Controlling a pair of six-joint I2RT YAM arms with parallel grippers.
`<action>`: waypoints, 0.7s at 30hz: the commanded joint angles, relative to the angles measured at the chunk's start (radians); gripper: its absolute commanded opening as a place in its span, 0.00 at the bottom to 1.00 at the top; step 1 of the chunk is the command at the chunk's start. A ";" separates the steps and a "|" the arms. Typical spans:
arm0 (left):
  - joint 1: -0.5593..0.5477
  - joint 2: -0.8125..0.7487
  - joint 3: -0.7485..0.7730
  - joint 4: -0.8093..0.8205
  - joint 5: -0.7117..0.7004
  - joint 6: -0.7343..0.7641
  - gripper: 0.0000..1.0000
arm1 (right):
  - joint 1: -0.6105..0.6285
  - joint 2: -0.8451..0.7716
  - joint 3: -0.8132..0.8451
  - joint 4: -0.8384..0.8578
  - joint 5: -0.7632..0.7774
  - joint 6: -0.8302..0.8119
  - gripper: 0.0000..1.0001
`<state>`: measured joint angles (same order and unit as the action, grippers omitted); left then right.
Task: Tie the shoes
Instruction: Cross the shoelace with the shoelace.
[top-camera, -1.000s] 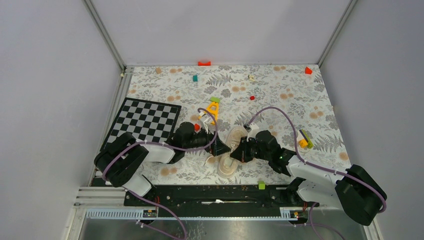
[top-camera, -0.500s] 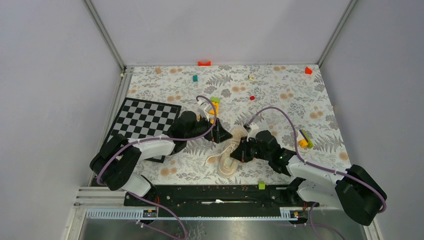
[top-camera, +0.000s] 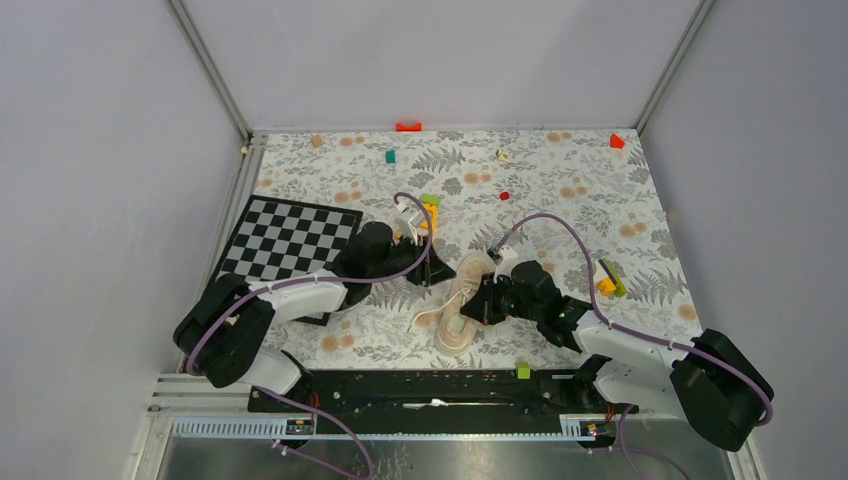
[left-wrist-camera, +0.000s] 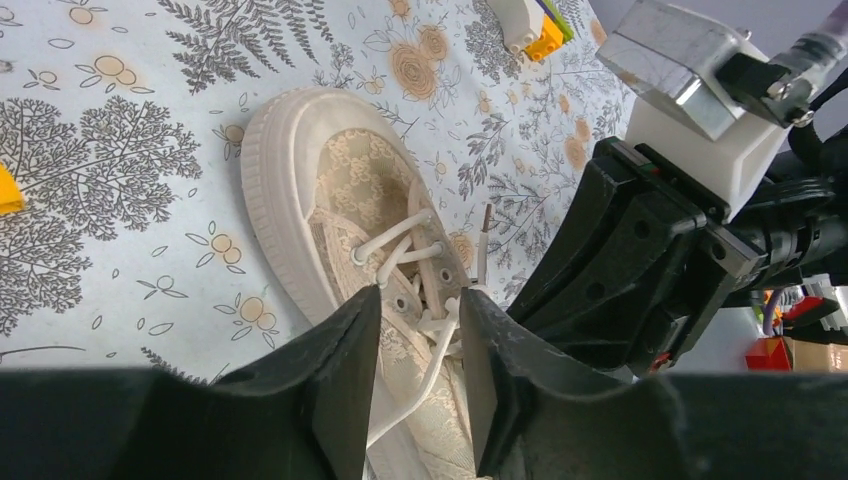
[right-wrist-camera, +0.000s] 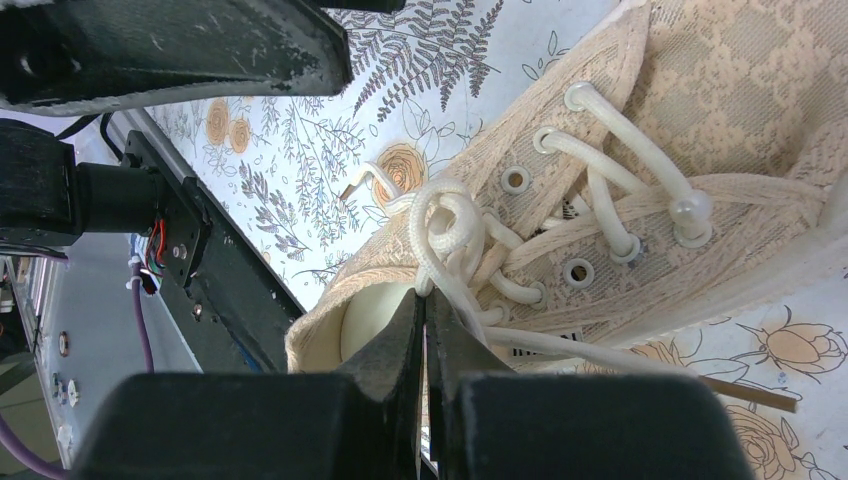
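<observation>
Narrowing my left gripper (left-wrist-camera: 420, 298) near a loose lace (left-wrist-camera: 430, 350), jaws still apart, so the tightening pull looks close. The sneaker (top-camera: 455, 330) lies mid-table (top-camera: 600, 180), toward the near edge. My right gripper (right-wrist-camera: 420, 300) stays clamped on the lace loop (right-wrist-camera: 445, 225).

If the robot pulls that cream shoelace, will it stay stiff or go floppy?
Probably floppy: the pale cream woven shoelace curls into loose, bendy loops. Its smooth round cord may slip, though the right arm's fingers are shut on it. The cream-beige fabric sneaker looks light, so a hard tug might drag it along.
</observation>
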<state>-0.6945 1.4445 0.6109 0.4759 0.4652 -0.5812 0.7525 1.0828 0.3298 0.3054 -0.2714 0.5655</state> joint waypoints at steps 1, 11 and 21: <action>-0.004 -0.021 0.075 -0.020 0.059 0.029 0.38 | -0.004 -0.002 0.015 0.047 0.010 -0.006 0.00; -0.081 0.017 0.175 -0.211 0.071 0.126 0.43 | -0.004 -0.006 0.017 0.043 0.011 -0.006 0.00; -0.081 0.030 0.130 -0.172 0.103 0.076 0.37 | -0.004 0.004 0.021 0.049 0.006 -0.004 0.00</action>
<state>-0.7773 1.4559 0.7380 0.2726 0.5251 -0.4961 0.7525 1.0828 0.3294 0.3054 -0.2722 0.5655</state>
